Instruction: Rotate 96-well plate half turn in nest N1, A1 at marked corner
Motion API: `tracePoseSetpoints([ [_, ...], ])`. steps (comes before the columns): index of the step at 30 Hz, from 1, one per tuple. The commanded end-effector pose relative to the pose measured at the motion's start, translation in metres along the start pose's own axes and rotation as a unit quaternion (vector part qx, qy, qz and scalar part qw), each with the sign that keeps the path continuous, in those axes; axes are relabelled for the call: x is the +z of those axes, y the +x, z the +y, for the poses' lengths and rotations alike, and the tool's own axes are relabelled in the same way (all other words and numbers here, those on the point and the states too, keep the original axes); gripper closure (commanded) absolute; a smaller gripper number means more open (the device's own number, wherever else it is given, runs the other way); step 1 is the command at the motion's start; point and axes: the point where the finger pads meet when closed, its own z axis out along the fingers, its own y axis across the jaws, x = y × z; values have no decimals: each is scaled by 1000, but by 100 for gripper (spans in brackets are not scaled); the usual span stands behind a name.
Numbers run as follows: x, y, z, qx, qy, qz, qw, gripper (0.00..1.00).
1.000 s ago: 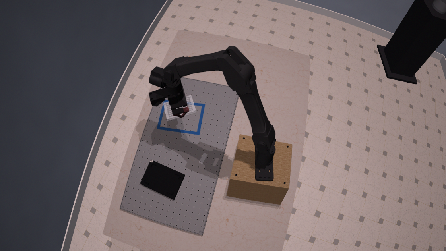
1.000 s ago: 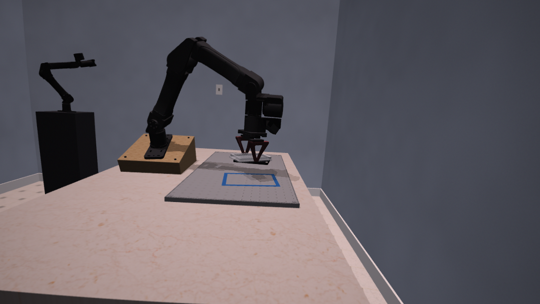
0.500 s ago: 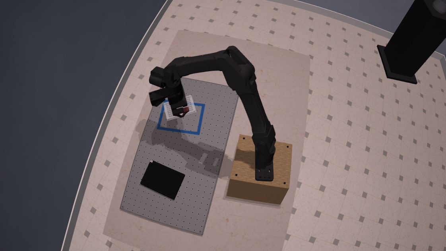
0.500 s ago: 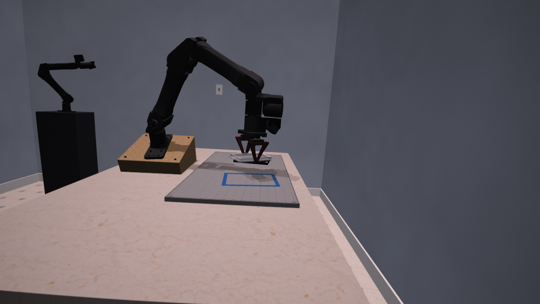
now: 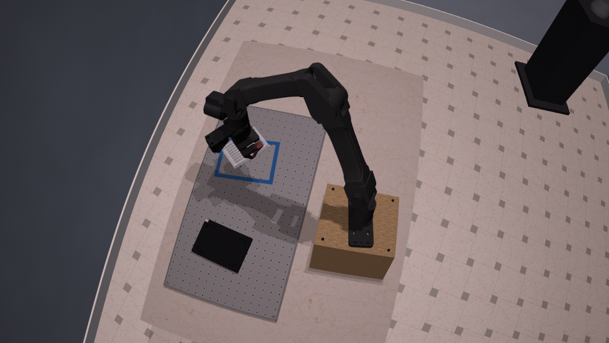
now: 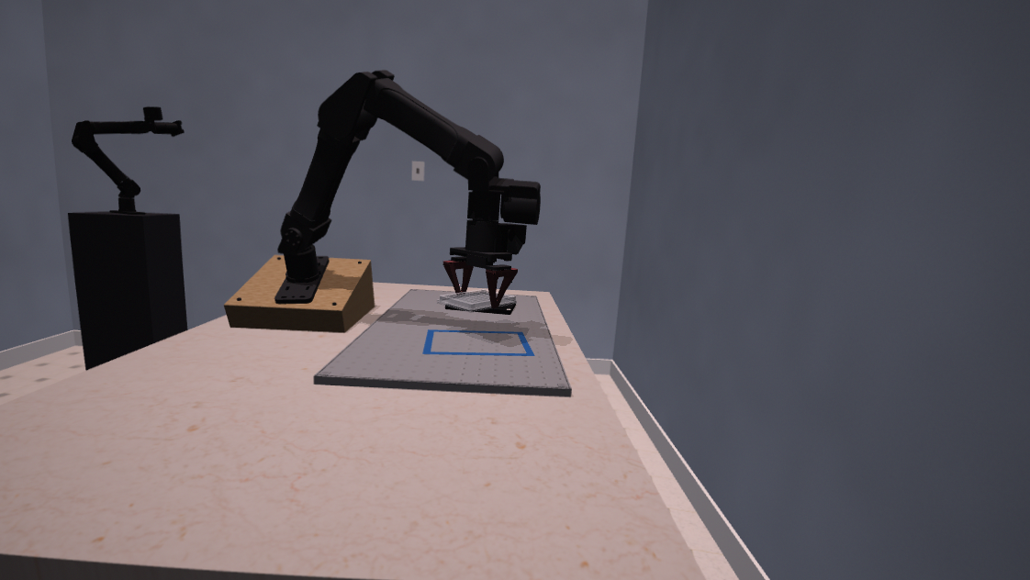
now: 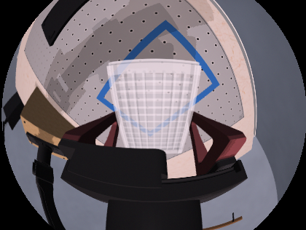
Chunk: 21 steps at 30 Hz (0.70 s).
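My gripper (image 5: 243, 150) is shut on the clear 96-well plate (image 5: 238, 152) and holds it in the air above the blue taped outline B1 (image 5: 247, 162) on the grey deck. In the wrist view the plate (image 7: 154, 105) sits between my dark red fingers, over the blue outline, and is turned at an angle to it. In the side view the plate (image 6: 476, 299) hangs level above the deck, with the fingers (image 6: 479, 281) on its sides. The black plate nest N1 (image 5: 222, 246) stands empty at the deck's other end. I cannot make out the plate's cut corner.
The perforated grey deck (image 5: 247, 208) lies on the table. My arm's wooden base block (image 5: 355, 232) stands beside the deck. A black pedestal (image 6: 127, 277) with a second arm stands off the table. The table edge (image 6: 648, 439) runs close along the deck's side.
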Motion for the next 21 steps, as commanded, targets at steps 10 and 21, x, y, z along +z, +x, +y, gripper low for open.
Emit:
tracePoseSetpoints([
  [10, -24, -7, -10, -173, 30, -15, 984, 100],
  [21, -24, -7, -10, -173, 30, -15, 984, 100],
])
